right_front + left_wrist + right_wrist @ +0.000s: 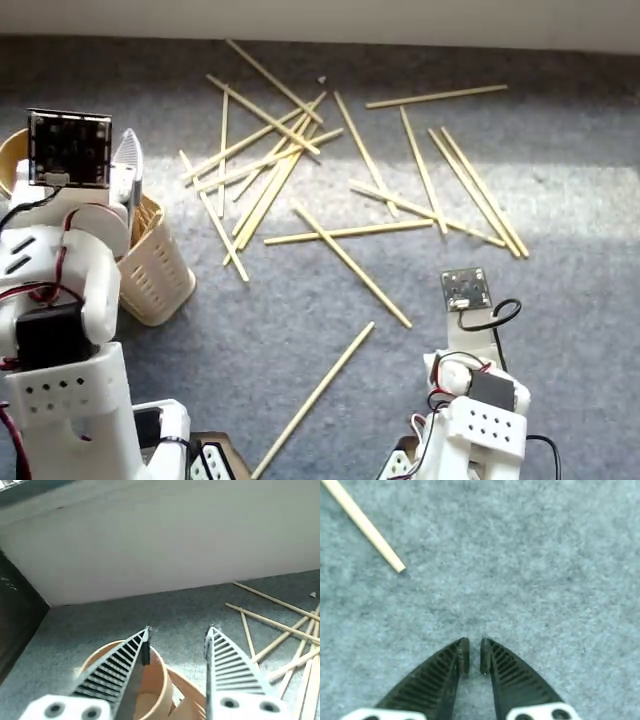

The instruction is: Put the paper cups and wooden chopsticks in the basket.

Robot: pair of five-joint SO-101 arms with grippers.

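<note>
Many wooden chopsticks (300,170) lie scattered over the grey carpet, and one long chopstick (315,395) lies apart near the front. A cream slotted basket (155,265) stands at the left, with the left arm over it. A tan paper cup (145,690) sits directly under my left gripper (177,635), which is open and holds nothing. The cup's rim (12,150) peeks out beside the arm. My right gripper (472,652) hangs low over bare carpet at the front right, shut on nothing. A chopstick end (365,525) lies a short way from it.
A pale wall (160,545) runs along the far edge of the carpet. A dark panel (15,615) stands past the cup on the far left. Bare carpet (560,330) lies around the right arm.
</note>
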